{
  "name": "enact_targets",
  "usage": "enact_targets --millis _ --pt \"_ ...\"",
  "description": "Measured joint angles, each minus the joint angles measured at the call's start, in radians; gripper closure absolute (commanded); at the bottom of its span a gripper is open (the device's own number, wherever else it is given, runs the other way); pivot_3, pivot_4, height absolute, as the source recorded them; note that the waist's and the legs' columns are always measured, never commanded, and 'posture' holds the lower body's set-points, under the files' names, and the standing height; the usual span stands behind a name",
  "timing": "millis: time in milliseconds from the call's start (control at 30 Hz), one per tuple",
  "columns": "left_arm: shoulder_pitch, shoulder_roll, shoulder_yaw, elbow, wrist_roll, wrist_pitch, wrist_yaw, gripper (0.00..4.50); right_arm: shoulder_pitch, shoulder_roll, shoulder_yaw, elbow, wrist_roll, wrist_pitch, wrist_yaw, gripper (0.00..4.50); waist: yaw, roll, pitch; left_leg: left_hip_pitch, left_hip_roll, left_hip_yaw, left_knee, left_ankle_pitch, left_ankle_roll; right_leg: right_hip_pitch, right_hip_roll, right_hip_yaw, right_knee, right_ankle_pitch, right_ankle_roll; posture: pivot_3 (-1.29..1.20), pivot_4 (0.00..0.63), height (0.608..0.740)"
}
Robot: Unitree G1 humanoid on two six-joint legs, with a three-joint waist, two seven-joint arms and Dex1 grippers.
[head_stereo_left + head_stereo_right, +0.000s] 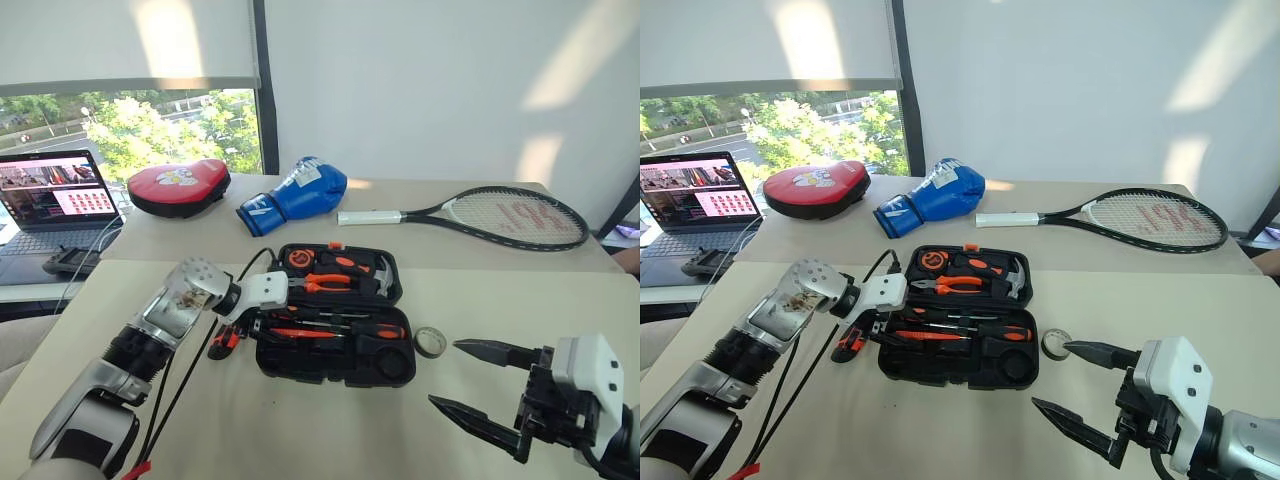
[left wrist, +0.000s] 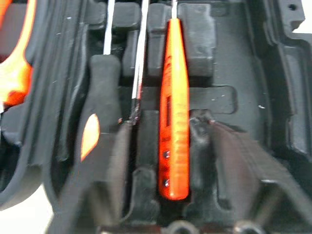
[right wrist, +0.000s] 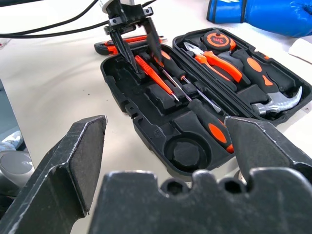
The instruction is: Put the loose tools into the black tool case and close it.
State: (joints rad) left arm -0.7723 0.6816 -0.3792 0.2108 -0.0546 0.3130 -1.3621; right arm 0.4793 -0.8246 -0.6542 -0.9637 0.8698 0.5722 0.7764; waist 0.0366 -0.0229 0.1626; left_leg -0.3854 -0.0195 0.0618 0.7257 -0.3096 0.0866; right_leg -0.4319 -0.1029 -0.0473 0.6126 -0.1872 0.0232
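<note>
The black tool case (image 1: pixel 330 373) lies open in the middle of the table. My left gripper (image 1: pixel 256 322) reaches into the left end of its near half, fingers open on either side of the slim orange tester screwdriver (image 2: pixel 174 112), which lies in a recess. An orange-and-black-handled screwdriver (image 2: pixel 100 117) rests in the slot beside it, another (image 3: pixel 209 122) further along. The orange-black utility knife (image 1: pixel 225 342) lies on the table just left of the case. A small grey tape roll (image 1: pixel 430 341) sits to the case's right, near the upper fingertip of my open, empty right gripper (image 1: pixel 443 372).
The case's far half holds pliers (image 1: pixel 325 285), a tape measure (image 1: pixel 299 259) and a hammer (image 1: pixel 380 272). Behind lie a tennis racket (image 1: pixel 510 215), a blue boxing glove (image 1: pixel 295 195) and a red pad (image 1: pixel 178 187). A laptop (image 1: pixel 55 200) stands far left. Black cables (image 1: pixel 180 380) trail under my left arm.
</note>
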Motion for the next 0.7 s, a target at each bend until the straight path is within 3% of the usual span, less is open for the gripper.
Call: enact_targets --millis 67,100,333,700 --pt "-0.001 -0.02 0.047 -0.001 -0.035 0.037 0.024 1.65 -0.001 0.0 0.001 0.001 -0.004 -0.002 0.002 0.0 0.0 0.0 0.0 -0.002 0.0 0.0 0.002 0.0 0.0 -0.001 0.0 0.0 0.0 0.001 0.001 0.0 0.15 0.74" --pt "-0.003 -0.031 0.08 -0.001 -0.061 0.076 0.045 2.19 -0.003 0.0 0.003 0.002 -0.006 -0.003 0.004 0.0 0.0 0.0 0.0 -0.002 0.0 0.0 0.002 0.0 0.0 -0.001 -0.001 0.0 0.0 0.001 0.002 0.0 0.15 0.74" --pt "-0.039 -0.064 0.207 0.001 -0.132 0.254 0.162 4.45 -0.033 0.0 0.019 0.014 -0.028 -0.016 0.007 0.0 0.001 0.0 0.0 -0.002 -0.001 0.0 0.003 0.0 0.0 -0.001 -0.001 0.0 0.0 0.002 0.003 0.0 0.15 0.74" --pt "0.233 -0.198 0.253 -0.26 -0.227 0.345 0.35 4.45 -0.055 0.0 0.047 0.03 -0.044 -0.019 0.005 0.0 0.001 0.0 0.0 -0.002 -0.001 0.0 0.003 0.002 -0.004 -0.001 -0.004 0.005 0.0 0.002 0.004 0.0 0.15 0.74"
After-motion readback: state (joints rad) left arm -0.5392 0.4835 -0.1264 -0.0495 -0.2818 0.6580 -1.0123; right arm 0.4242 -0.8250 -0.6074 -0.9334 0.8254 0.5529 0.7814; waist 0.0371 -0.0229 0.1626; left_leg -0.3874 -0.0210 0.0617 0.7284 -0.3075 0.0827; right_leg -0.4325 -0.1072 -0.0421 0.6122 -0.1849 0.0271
